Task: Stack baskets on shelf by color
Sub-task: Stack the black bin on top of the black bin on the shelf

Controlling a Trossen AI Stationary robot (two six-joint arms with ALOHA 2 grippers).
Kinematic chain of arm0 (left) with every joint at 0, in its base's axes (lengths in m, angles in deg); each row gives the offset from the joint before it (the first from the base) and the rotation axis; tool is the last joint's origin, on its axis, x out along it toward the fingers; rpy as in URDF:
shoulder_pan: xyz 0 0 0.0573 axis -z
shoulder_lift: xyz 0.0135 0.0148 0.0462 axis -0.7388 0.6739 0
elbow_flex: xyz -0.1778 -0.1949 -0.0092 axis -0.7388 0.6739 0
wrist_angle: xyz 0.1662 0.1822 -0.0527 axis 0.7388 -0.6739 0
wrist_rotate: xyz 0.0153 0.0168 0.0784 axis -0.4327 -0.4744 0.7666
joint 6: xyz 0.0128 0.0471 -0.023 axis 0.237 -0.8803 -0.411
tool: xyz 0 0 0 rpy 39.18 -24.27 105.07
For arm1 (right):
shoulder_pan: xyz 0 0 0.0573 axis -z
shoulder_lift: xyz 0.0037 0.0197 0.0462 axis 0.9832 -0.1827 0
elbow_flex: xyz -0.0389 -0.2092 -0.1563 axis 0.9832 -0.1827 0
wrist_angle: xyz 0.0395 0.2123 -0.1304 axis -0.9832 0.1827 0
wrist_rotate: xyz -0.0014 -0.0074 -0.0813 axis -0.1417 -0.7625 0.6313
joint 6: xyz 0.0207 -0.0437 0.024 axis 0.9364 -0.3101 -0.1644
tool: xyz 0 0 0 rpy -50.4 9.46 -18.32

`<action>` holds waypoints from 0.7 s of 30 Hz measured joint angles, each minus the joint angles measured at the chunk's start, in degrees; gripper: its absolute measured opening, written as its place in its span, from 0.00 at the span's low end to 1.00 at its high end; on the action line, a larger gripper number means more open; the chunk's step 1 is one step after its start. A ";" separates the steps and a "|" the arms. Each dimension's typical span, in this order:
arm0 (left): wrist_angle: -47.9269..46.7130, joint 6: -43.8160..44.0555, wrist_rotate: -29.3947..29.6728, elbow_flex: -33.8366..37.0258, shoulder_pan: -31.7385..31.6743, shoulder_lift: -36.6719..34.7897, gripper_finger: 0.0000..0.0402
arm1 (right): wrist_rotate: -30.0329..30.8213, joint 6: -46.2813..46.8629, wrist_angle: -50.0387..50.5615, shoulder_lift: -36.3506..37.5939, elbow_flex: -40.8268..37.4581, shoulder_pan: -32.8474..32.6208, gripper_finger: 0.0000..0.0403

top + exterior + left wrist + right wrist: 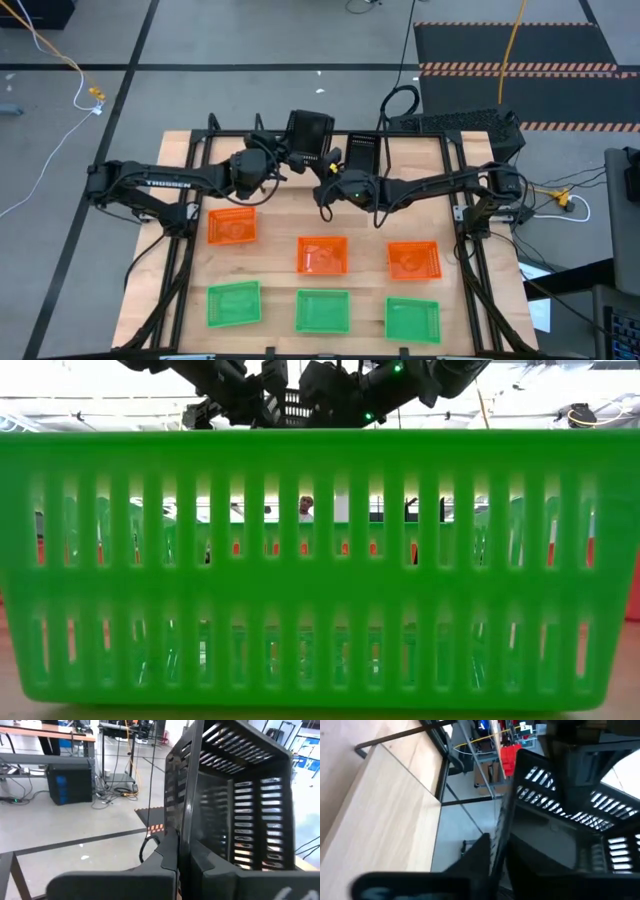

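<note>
Both arms meet over the table's far middle. My left gripper (283, 152) is shut on a black mesh basket (308, 130); in the left wrist view this basket (235, 795) stands tipped on edge. My right gripper (337, 165) is closing on the same black basket (361, 152), which fills the right half of the right wrist view (570, 820). Three orange baskets (322, 254) lie flat in a middle row and three green baskets (322, 311) in the near row. I cannot make out the shelf or a third black basket. My left gripper pinches one side wall of the black basket (184, 825) between its two fingers (167, 862), one finger inside and one outside. The basket is lifted clear and tipped up on edge. My right gripper has a wall of the same black basket (501, 827) between its fingers (477, 857), one on each face of the wall. The basket is off the table and tilted.
The black table frame (190, 200) runs along both sides. A dark slatted object (460, 125) sits beyond the far right corner. The middle green basket (320, 560) fills the low view. Bare wood lies between the orange row and the far edge (290, 205).
</note>
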State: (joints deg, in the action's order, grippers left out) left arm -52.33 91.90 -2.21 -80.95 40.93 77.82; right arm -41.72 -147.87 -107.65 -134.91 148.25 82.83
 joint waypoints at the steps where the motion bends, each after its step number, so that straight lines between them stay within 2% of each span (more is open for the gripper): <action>1: -0.08 0.30 -0.32 0.02 0.00 0.00 0.02 | 0.32 0.30 -0.16 0.00 0.00 0.00 0.06; 5: 0.25 0.05 -1.90 0.04 -0.04 0.00 0.02 | 2.74 0.56 -0.22 0.13 0.00 -0.02 0.02; 10: -0.25 -11.44 -3.35 0.04 -1.27 -0.83 0.02 | 2.33 4.45 7.69 3.51 0.09 -0.02 0.01; 13: -1.43 -12.86 -7.49 0.04 -2.16 -2.95 0.05 | -1.91 11.95 16.55 8.29 0.22 1.49 0.01; 15: -1.48 -13.08 -11.24 0.04 -2.52 -4.41 0.11 | -7.24 18.30 21.73 11.44 0.22 3.54 0.01; 18: -0.90 -15.73 -16.86 0.04 -3.33 -6.11 0.22 | -16.79 26.97 29.10 15.85 0.13 7.28 0.00; 21: 0.38 -17.35 -18.20 -0.19 -3.95 -7.60 0.35 | -24.17 33.66 36.69 18.29 -0.37 11.04 0.00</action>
State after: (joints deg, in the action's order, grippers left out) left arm -51.94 74.55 -20.41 -81.13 36.98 70.22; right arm -65.89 -114.21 -70.97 -116.62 147.88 93.87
